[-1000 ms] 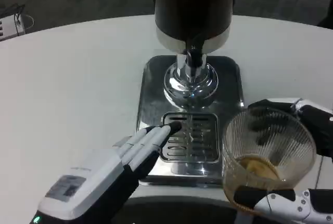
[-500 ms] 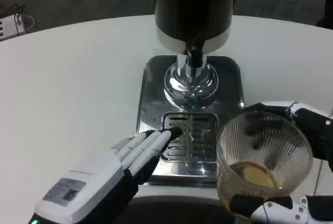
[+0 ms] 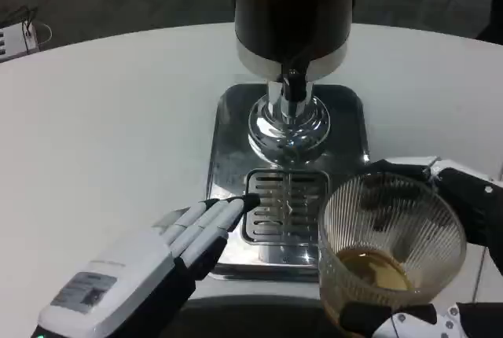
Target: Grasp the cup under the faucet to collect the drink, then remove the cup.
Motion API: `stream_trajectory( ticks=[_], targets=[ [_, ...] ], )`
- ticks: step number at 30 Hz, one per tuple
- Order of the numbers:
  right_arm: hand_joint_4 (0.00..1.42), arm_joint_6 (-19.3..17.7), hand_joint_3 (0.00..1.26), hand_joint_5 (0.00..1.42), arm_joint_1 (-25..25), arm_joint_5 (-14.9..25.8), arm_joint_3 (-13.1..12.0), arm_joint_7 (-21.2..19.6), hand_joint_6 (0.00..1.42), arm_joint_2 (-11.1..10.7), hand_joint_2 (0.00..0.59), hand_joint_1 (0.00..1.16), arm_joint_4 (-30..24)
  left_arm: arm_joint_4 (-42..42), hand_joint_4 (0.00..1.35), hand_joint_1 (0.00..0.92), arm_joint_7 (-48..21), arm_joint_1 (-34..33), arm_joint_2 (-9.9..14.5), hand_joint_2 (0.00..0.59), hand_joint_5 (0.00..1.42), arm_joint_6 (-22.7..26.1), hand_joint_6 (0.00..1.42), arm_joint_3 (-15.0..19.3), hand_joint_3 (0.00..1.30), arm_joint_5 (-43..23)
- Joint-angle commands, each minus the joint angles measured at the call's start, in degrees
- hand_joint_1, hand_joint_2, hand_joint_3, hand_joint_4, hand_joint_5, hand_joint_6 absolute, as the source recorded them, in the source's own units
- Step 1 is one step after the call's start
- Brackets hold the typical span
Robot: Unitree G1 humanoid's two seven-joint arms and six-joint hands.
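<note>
A ribbed clear glass cup (image 3: 391, 245) with amber drink in its bottom is held by my right hand (image 3: 460, 220) at the lower right, in front of and to the right of the drip grate (image 3: 286, 206). White and black fingers wrap its far side and its base. The black drink dispenser (image 3: 292, 8) stands at the back centre, its faucet (image 3: 293, 86) over a chrome pedestal. My left hand (image 3: 149, 263) lies at the lower left, fingers straight and close together, their tips at the left edge of the steel tray (image 3: 228, 157), holding nothing.
The white round table (image 3: 110, 126) spreads to the left and right of the dispenser. A small white device with cables (image 3: 17, 38) sits at the far left edge. Dark floor lies beyond the table's rim.
My right hand has carried the cup slightly left and toward me. My left hand has drawn back from the grate, its fingertips now at the tray's left edge.
</note>
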Motion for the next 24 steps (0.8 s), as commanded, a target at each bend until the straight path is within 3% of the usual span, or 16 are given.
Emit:
stream_trajectory(
  ticks=[1,24],
  targets=[
    [1.22,-2.4,1.04,1.42,0.5,0.1,0.3,-0.3,1.42,0.5,0.18,0.92,-2.0,-0.9,0.0,0.0,-0.5,1.4,0.4,0.052,0.0,-0.7,0.03,0.7,0.0,-0.4],
    [1.22,-2.5,1.04,1.42,1.8,-0.5,1.3,-0.5,1.42,0.8,0.18,0.92,-3.0,-1.5,0.0,0.0,-0.2,4.0,0.2,0.052,0.0,-1.4,0.03,2.4,0.0,-1.7]
  ],
)
